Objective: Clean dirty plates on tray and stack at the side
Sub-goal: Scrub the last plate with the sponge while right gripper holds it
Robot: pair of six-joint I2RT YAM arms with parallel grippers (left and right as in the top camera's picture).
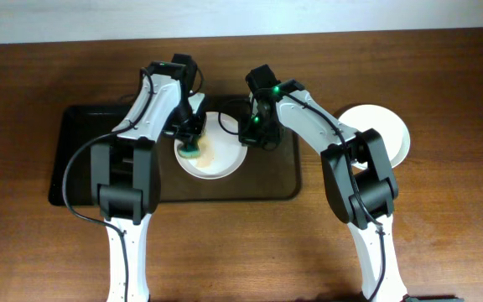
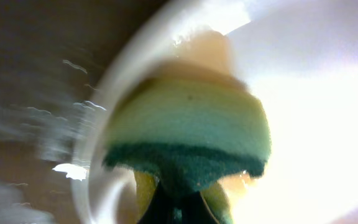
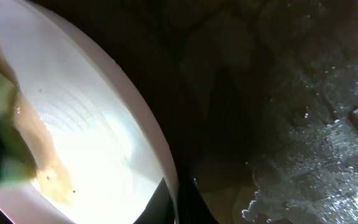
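A white plate with a brown sauce smear lies on the dark brown tray. My left gripper is shut on a yellow-green sponge and presses it on the plate's left part; in the left wrist view the sponge fills the middle over the plate. My right gripper is shut on the plate's right rim; the right wrist view shows the rim between its fingers. White plates lie stacked on the table at the right, off the tray.
The tray's left half lies behind the left arm. The tray surface beside the plate is wet and glistening in the right wrist view. Wooden table surrounds the tray.
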